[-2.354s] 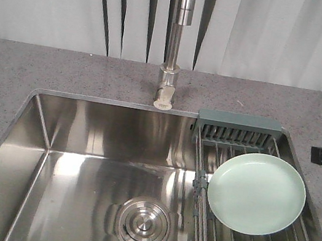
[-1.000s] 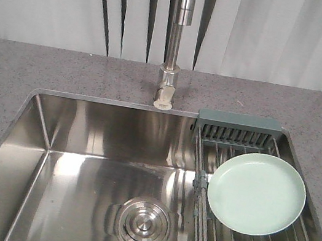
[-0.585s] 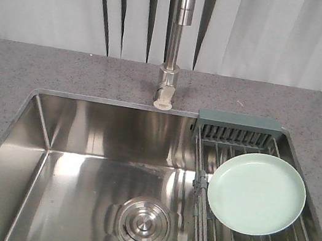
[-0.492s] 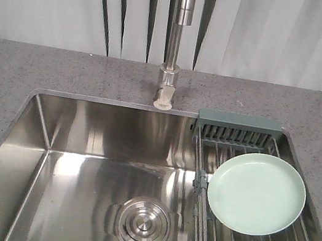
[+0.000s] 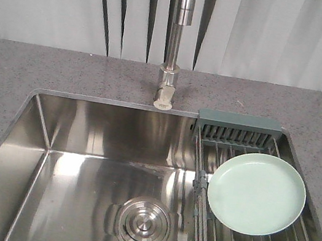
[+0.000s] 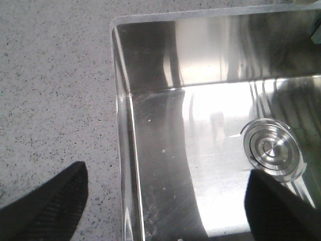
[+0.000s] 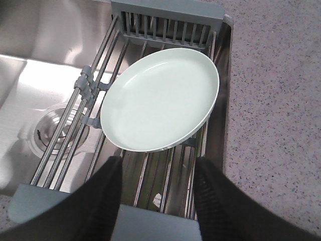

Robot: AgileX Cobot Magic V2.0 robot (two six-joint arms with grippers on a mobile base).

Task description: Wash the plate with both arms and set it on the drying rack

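Left gripper (image 6: 163,201) hangs over the sink's (image 5: 40,130) left edge, jaws spread wide with nothing in them, one finger over the speckled counter (image 5: 33,67) and one over the basin. Right of the drain (image 5: 144,223), the mint plate (image 5: 257,193) lies face-up on the drying rack (image 5: 238,132) across the sink's right end. Right gripper (image 7: 158,193) hovers just beside the plate's near rim, jaws parted and empty.

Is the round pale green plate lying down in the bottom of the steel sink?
No, the plate rests on the steel-rod drying rack.
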